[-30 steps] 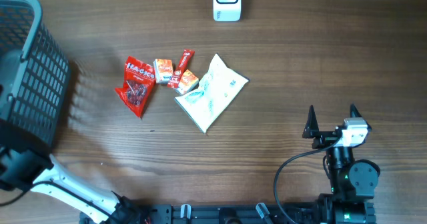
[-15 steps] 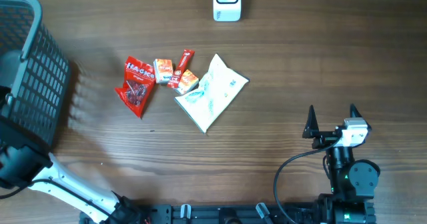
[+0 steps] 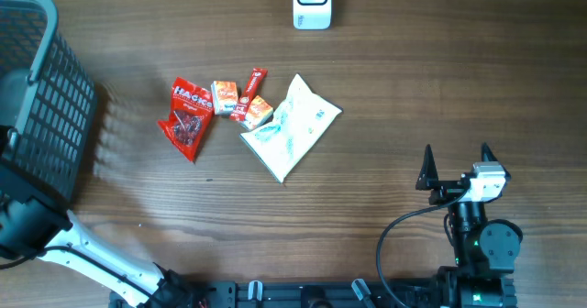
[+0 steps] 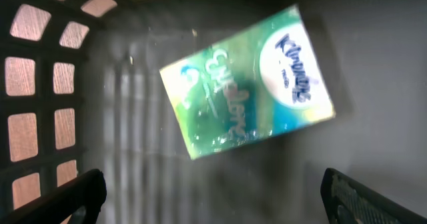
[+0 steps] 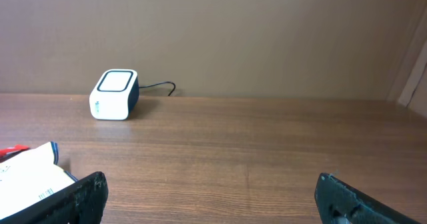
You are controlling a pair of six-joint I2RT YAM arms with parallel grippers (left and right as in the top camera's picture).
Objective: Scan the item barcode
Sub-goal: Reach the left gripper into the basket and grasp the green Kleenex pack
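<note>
Green packet flat on basket floor, tilted, beneath left fingers spread wide, gripping nothing. Right fingers equally spread, empty, high over desk, facing white scanner. White pouch and red snacks loose mid-desk.

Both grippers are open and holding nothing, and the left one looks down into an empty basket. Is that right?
Not quite: the basket is not empty. The left wrist view shows a green packet lying on its floor. The rest holds: the left gripper and right gripper are both open and hold nothing.
</note>
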